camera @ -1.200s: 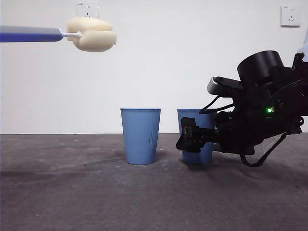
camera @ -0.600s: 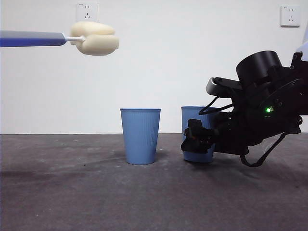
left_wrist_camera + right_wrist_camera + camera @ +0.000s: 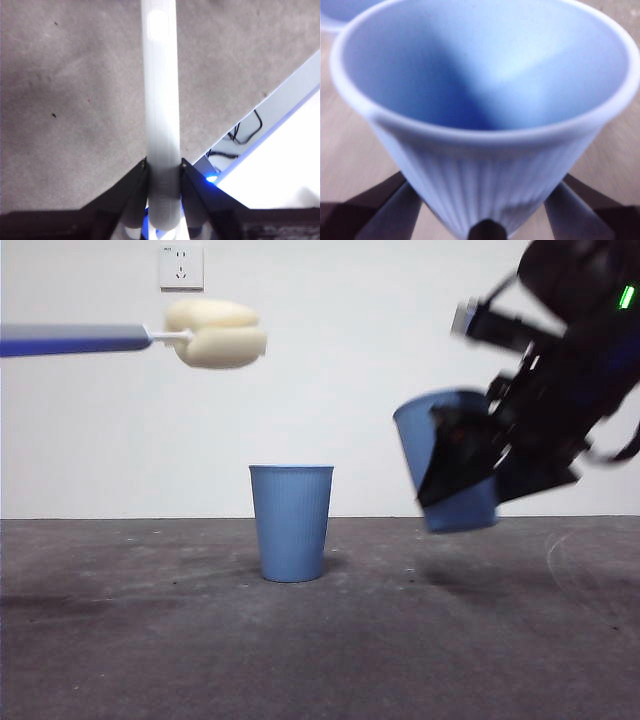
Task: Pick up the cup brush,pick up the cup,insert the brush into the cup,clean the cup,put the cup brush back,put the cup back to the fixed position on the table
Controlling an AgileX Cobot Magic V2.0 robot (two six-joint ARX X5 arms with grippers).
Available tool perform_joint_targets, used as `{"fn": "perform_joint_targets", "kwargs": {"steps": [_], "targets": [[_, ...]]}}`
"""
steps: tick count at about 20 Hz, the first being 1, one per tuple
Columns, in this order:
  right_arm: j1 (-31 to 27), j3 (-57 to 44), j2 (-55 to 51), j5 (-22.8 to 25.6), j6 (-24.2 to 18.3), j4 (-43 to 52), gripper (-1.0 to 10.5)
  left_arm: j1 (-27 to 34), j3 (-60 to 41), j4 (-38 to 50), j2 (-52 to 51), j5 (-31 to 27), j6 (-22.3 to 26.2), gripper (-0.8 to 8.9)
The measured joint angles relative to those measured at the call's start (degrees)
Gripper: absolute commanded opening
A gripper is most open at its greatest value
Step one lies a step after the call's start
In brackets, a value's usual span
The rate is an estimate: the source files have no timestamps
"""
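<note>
My right gripper (image 3: pixel 455 465) is shut on a blue ribbed cup (image 3: pixel 425 440) and holds it in the air at the right, tilted with its mouth toward the upper left. The right wrist view looks into this empty cup (image 3: pixel 485 90), with one jaw on each side of it. My left gripper (image 3: pixel 162 172) is shut on the cup brush handle (image 3: pixel 161 100). In the front view the brush (image 3: pixel 75 339) comes in level from the left edge, high up. Its cream sponge head (image 3: pixel 217 333) points toward the lifted cup, well apart from it.
A second blue cup (image 3: pixel 291 522) stands upright on the dark grey table (image 3: pixel 150 640) near the middle, below and between the sponge head and the lifted cup. A white wall with a socket (image 3: pixel 181 267) is behind.
My right gripper has lifted its cup off the table, up and a little right, and tilted it. The brush has moved slightly right and down.
</note>
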Motion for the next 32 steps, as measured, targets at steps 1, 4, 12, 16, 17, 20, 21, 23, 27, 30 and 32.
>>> {"fn": "perform_joint_targets", "kwargs": {"steps": [1,4,12,16,17,20,21,23,27,30,32], "targets": [[0.2,1.2,-2.5,0.0,-1.8,-6.7,-0.2,0.0,0.0,0.0,0.7,0.0,0.5,-0.09],[1.5,4.5,-7.1,0.7,-7.1,-26.9,-0.2,-0.7,0.0,0.0,2.7,-0.2,1.6,-0.09],[9.5,9.4,-7.1,12.4,-13.6,-48.5,-0.2,-14.6,0.0,-2.8,6.9,-12.9,6.2,-0.09],[14.6,10.0,-6.8,19.5,-17.2,-50.3,-0.2,-22.9,0.0,-2.6,8.7,-16.2,9.8,-0.09],[15.9,10.1,-6.5,21.5,-18.1,-50.9,-0.2,-24.5,0.0,-2.6,9.1,-16.8,10.7,-0.09],[19.8,10.2,-4.1,26.6,-20.1,-53.2,-0.2,-27.7,0.0,-1.5,10.1,-18.9,11.8,-0.09],[21.1,10.2,-3.2,28.1,-20.7,-53.7,-0.2,-28.2,0.0,-1.4,10.4,-18.9,11.9,-0.09],[23.3,10.2,-1.4,30.0,-21.5,-53.9,-0.2,-28.8,0.0,-1.4,11.1,-19.0,12.1,-0.09],[25.6,12.3,1.9,32.9,-22.3,-54.7,-0.2,-30.1,0.0,-1.4,12.7,-19.3,12.3,-0.09],[26.3,16.3,3.2,33.9,-23.7,-54.9,-0.2,-31.3,0.0,-1.3,13.7,-19.5,12.5,-0.09],[27.4,18.4,4.3,34.1,-24.8,-55.6,-0.2,-31.5,0.0,-1.3,14.0,-19.9,12.5,-0.09]]}}
